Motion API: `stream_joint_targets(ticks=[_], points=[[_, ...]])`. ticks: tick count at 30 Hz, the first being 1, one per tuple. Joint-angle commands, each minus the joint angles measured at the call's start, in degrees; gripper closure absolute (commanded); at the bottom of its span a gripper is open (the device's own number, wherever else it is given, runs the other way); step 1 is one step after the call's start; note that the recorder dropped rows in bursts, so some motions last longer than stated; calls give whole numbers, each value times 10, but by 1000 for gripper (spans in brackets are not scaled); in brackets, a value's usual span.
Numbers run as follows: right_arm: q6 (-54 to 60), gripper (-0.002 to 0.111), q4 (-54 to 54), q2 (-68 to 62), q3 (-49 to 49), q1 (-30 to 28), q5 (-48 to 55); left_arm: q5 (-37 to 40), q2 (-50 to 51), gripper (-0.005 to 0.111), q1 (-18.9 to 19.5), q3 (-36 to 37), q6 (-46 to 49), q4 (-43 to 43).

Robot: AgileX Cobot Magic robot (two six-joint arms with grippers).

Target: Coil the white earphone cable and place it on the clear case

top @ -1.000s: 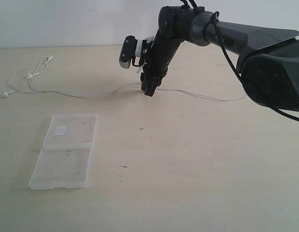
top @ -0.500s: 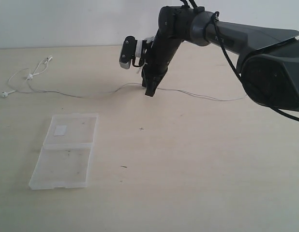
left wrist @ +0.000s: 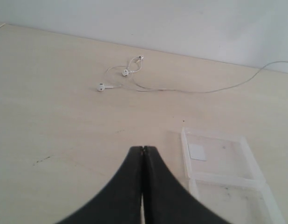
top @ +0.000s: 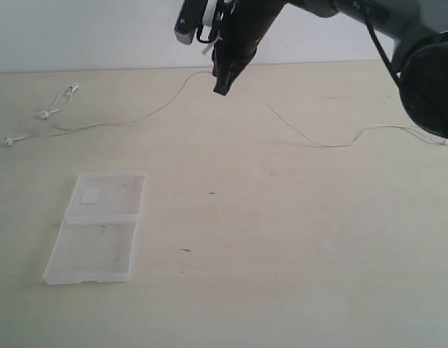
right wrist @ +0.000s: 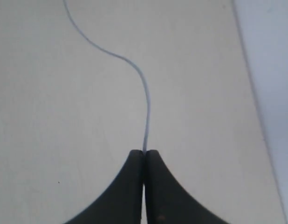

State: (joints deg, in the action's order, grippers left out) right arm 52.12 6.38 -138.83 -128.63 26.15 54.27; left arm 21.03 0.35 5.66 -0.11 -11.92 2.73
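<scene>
The white earphone cable (top: 289, 123) stretches across the far part of the table, lifted at its middle. My right gripper (top: 221, 88) is shut on it there, well above the table, and the wire (right wrist: 145, 100) runs out from between the shut tips (right wrist: 144, 152). Both earbuds (top: 43, 114) lie at the far left, also visible as earbuds (left wrist: 101, 87) in the left wrist view. The plug end lies at the right edge (top: 445, 142). The clear case (top: 97, 225) lies open and flat at front left. My left gripper (left wrist: 143, 148) is shut and empty, away from the case (left wrist: 225, 161).
The right arm (top: 398, 29) reaches in from the upper right, with a black cable along it. A pale wall (top: 79, 32) runs behind the table's far edge. Small dark specks (top: 212, 193) mark the wooden tabletop.
The right gripper has closed on the cable and risen, pulling its middle up off the table. The cable's right end has slid leftward into a curve. The left gripper stays shut.
</scene>
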Motion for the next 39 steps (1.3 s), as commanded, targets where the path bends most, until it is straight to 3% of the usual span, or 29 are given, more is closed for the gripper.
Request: stream_joint_targets(ticks=[1,13,21,39], points=[[-44,108,-16,45,-4,-1,3,-4,-3,107,0,1,-3,-3],[-178,108,-93,141,-4,-1,78,-4,-3,107,-1,1,-3,-3],[-200,108,-88,207,-4,-1,154,-4,-3,107,-1,1,-3,-3],[-270,108,-19,402,-3,-1,157,-4,-3,107,-1,1,-3,-3]])
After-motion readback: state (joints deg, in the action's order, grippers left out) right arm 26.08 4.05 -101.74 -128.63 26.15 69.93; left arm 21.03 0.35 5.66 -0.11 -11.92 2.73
